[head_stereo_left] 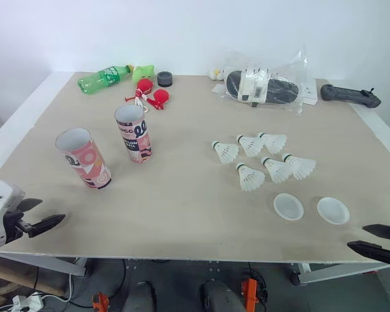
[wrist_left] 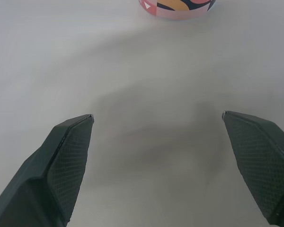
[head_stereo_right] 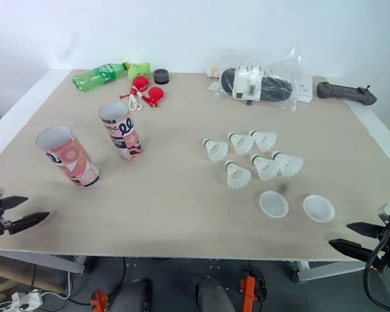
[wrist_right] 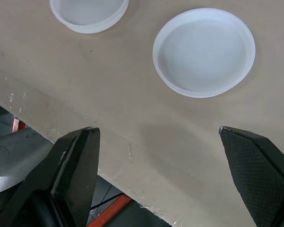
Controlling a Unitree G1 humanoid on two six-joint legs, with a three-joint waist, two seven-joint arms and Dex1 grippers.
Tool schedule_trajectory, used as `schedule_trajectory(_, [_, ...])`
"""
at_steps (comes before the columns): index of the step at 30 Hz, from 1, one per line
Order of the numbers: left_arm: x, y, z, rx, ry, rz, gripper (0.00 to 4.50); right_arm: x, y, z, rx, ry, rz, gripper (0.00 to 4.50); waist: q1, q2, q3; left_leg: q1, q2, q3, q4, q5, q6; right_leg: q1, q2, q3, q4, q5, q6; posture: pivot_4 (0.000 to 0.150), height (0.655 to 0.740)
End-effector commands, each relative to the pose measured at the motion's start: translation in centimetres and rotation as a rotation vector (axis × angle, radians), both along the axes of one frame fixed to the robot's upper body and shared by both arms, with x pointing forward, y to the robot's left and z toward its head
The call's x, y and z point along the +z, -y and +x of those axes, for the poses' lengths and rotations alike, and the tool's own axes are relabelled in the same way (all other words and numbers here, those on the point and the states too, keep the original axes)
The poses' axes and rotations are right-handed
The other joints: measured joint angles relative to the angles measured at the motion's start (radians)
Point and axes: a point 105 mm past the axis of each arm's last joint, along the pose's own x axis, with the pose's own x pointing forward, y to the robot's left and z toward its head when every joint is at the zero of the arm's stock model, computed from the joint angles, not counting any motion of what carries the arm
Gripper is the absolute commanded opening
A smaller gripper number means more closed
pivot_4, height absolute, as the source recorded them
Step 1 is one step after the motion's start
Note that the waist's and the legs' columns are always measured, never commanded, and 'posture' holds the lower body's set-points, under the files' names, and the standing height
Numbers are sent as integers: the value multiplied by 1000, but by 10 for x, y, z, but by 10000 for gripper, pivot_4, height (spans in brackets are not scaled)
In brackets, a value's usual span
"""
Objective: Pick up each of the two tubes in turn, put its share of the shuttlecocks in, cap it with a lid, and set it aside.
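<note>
Two open patterned tubes stand upright on the table's left half: a pink one (head_stereo_left: 83, 158) nearer the front and another (head_stereo_left: 133, 132) behind it. Several white shuttlecocks (head_stereo_left: 261, 160) lie loose at centre right. Two white lids (head_stereo_left: 288, 207) (head_stereo_left: 333, 210) rest just in front of them, also seen close up as lids (wrist_right: 203, 52) (wrist_right: 89, 14) in the right wrist view. My left gripper (head_stereo_left: 34, 217) is open at the front left edge, short of the pink tube's base (wrist_left: 177, 6). My right gripper (head_stereo_left: 379, 240) is open at the front right edge, empty.
Along the back lie a green bottle (head_stereo_left: 104, 78), a green toy (head_stereo_left: 143, 71), a red toy (head_stereo_left: 149, 93), a black disc (head_stereo_left: 164, 79), a plastic bag with dark contents (head_stereo_left: 265, 86) and a black handle-shaped tool (head_stereo_left: 350, 95). The table's front edge (wrist_right: 61, 142) runs under my right gripper.
</note>
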Motion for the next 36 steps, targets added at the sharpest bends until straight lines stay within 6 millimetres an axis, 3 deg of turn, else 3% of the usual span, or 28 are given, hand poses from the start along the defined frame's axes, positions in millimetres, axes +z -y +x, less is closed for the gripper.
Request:
schedule_trajectory(1, [8,-2,0,-3,31,24,45000,11,0,3,14,21,-9,43237,0,0,0,0,0,0,0,0,0,0,0,0,0,0,0,1500,7400])
schedule_trajectory(6, [10,-1,1,-8,39,20,45000,24,-9,8,29,70,57,43237,0,0,0,0,0,0,0,0,0,0,0,0,0,0,0,1500,7400])
schedule_trajectory(10, [20,5,-1,-21,89,-44,45000,49,-38,12,131,132,156,43237,0,0,0,0,0,0,0,0,0,0,0,0,0,0,0,1500,7400])
schedule_trajectory(14, [27,11,-3,-36,158,-57,45000,79,-96,17,357,186,223,43237,-1,0,0,0,0,0,0,0,0,0,0,0,0,0,1,1500,7400])
schedule_trajectory(16, [32,17,-1,-39,230,-67,45000,91,-138,21,498,242,234,43237,-5,4,0,1,0,1,0,0,0,0,0,2,0,1,1,1500,7400])
schedule_trajectory(22, [23,41,10,-27,354,-119,45000,103,-231,36,751,421,279,43237,-2,1,0,2,1,0,0,0,0,1,1,1,1,3,3,1500,7400])
schedule_trajectory(27, [12,55,25,26,447,-160,45000,116,-278,52,832,510,365,43237,5,-1,-1,-4,2,-1,4,0,0,-1,2,0,0,4,4,1500,7400])
schedule_trajectory(30, [6,64,37,54,490,-175,45000,117,-295,58,865,523,379,43237,6,0,-1,-8,1,0,6,0,0,-2,1,0,0,6,2,1500,7400])
schedule_trajectory(36, [0,75,59,97,545,-198,45000,119,-311,65,900,539,383,43237,8,-1,-1,-12,2,-6,12,0,0,-1,4,-4,1,8,2,1500,7400])
